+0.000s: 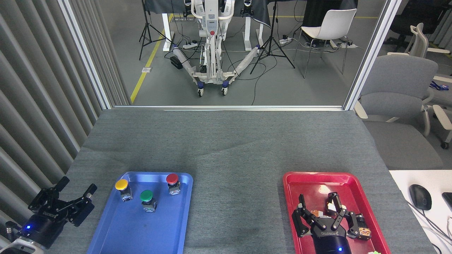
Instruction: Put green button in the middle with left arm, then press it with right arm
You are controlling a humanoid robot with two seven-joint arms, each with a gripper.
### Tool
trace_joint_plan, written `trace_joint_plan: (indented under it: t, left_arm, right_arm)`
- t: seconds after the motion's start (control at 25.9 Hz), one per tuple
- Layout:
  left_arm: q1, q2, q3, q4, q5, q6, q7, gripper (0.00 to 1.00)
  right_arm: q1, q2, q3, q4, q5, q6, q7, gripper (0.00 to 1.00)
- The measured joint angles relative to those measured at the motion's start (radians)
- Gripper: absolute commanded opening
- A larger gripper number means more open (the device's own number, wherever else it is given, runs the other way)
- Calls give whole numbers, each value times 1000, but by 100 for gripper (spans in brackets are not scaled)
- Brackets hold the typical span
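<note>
The green button (147, 198) stands upright in the blue tray (116, 233), between a yellow-capped button (122, 187) and a red-capped one (172, 181). My left gripper (76, 188) hovers open at the table's left edge, left of the blue tray and well apart from the buttons, with nothing between its fingers. My right gripper (319, 206) is open above the red tray (293, 187), its fingers spread over small objects there. The middle (236, 197), plain grey cloth between the two trays, is bare.
Small items lie in the red tray beside my right gripper. A white desk with a black mouse (420, 197) adjoins the table at the right. A grey office chair (399, 88) stands beyond the right corner. The slatted wall runs along the left.
</note>
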Motion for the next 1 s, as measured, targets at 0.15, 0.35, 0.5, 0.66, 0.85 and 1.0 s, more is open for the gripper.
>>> trace_joint_plan:
  t: [0.15,0.35,0.5,0.66,0.85,1.0]
  left_arm:
    - [6,0,2,-5,3,3,-10,100]
    - [12,1,-1,-11,-2,4,-14,100]
    - [14,1,-2,-14,-5,1,-15,100]
    - [15,1,-2,-15,-5,1,-13,100]
    - [15,0,-1,-15,-5,4,-12,100]
    - [13,0,0,-15,-5,8,-12,100]
  right_arm:
    - [-12,5,-1,0,0,-1,3,100]
    - [-28,7,-2,1,0,1,7,100]
    - [-32,9,-2,1,-1,3,7,100]
    - [-31,13,-1,1,-1,4,8,100]
    - [-22,15,0,0,-1,4,10,100]
    - [-20,16,1,-1,-1,4,7,100]
